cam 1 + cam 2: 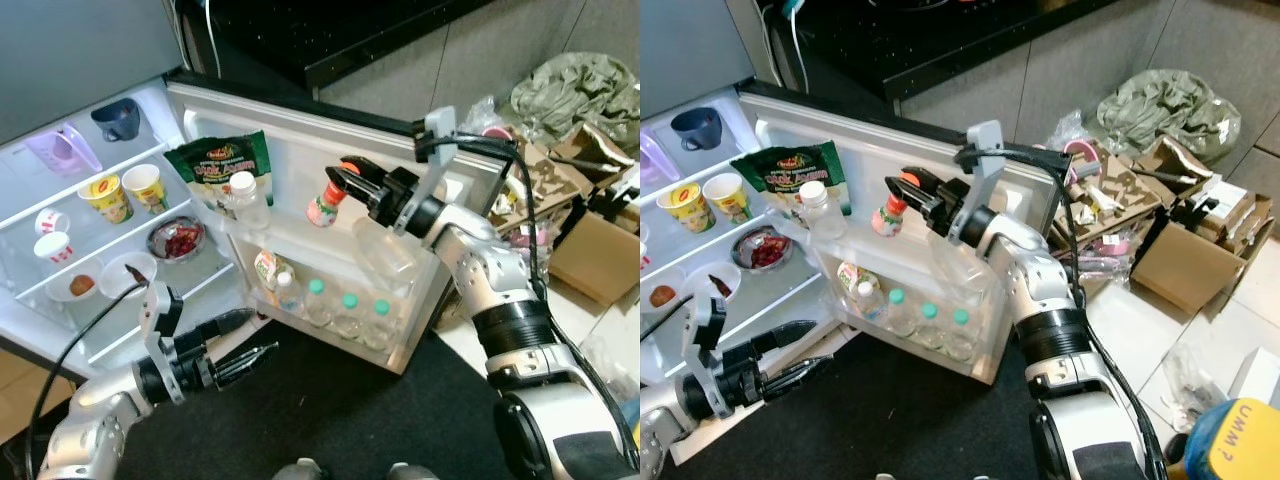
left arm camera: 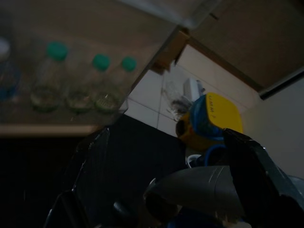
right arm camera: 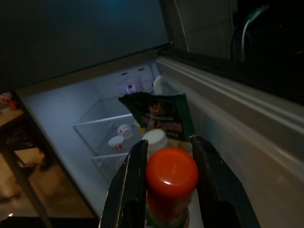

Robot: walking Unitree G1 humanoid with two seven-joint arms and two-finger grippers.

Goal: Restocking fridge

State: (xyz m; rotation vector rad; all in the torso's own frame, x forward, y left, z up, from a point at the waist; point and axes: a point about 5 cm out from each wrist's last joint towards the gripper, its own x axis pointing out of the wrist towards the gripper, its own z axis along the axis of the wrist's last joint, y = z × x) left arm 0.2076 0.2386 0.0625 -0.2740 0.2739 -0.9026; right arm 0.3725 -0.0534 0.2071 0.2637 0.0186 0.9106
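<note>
Left eye view: the fridge door (image 1: 300, 130) stands open. The right gripper (image 1: 345, 180) pinches the orange cap of a bottle (image 1: 326, 204) held at the door's upper rack, beside a white-capped bottle (image 1: 246, 198) and a green bag (image 1: 220, 165). Green-capped bottles (image 1: 348, 312) line the lower door rack. The left gripper (image 1: 262, 352) hovers low before the fridge, fingers slightly spread. Cups (image 1: 125, 190) and bowls (image 1: 176, 240) sit on the inner shelves.

Right eye view: boxes (image 1: 1185, 255) and clutter lie on the floor to the right.

Left wrist view: dim; green caps (image 2: 92, 59) show behind the rack wall, and a yellow object (image 2: 213, 114) lies beyond.

Right wrist view: both fingers (image 3: 130, 180) clamp the orange cap (image 3: 172, 172); the bag (image 3: 161, 116) stands behind.
</note>
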